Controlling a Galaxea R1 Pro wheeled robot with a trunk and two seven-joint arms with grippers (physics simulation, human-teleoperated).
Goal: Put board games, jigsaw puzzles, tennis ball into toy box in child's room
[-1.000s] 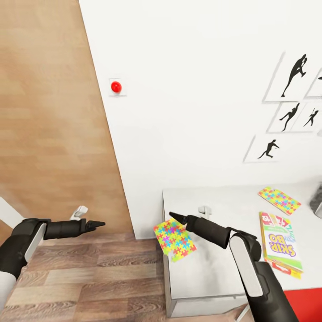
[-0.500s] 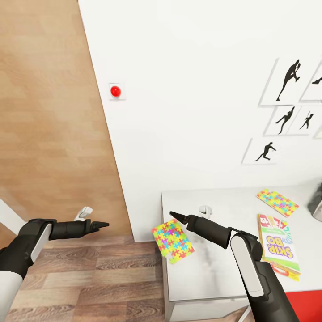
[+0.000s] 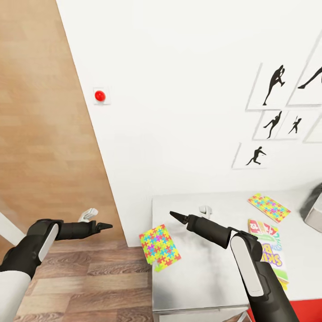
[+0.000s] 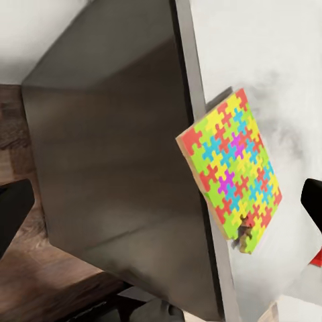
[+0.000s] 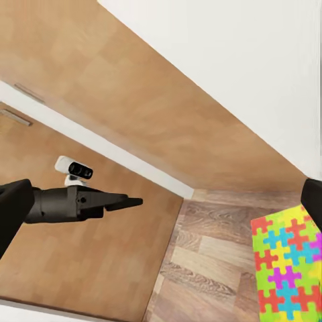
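One jigsaw puzzle (image 3: 158,248) (image 4: 228,181) (image 5: 288,268) lies on the table (image 3: 210,277) with a corner hanging over the left edge. A second jigsaw puzzle (image 3: 268,207) lies further back, near the wall. A red-yellow-green board game (image 3: 268,252) sits beside my right forearm. The toy box (image 3: 314,208) is cut off at the right edge. My right gripper (image 3: 176,217) (image 5: 161,201) hovers open just above and behind the overhanging puzzle. My left gripper (image 3: 105,226) (image 4: 161,208) is open over the floor, left of the table, pointing at the table's dark side.
A white wall with a red button (image 3: 99,95) and black silhouette pictures (image 3: 268,85) stands behind the table. A wood panel (image 3: 40,112) fills the left. Plank floor (image 3: 89,277) lies below my left arm. Something red (image 3: 308,311) shows at the bottom right corner.
The whole picture has slid left and slightly down, so the camera has moved. My right arm holds the same pose; my left arm has shifted a little to the right. The puzzles and game box lie where they were on the table.
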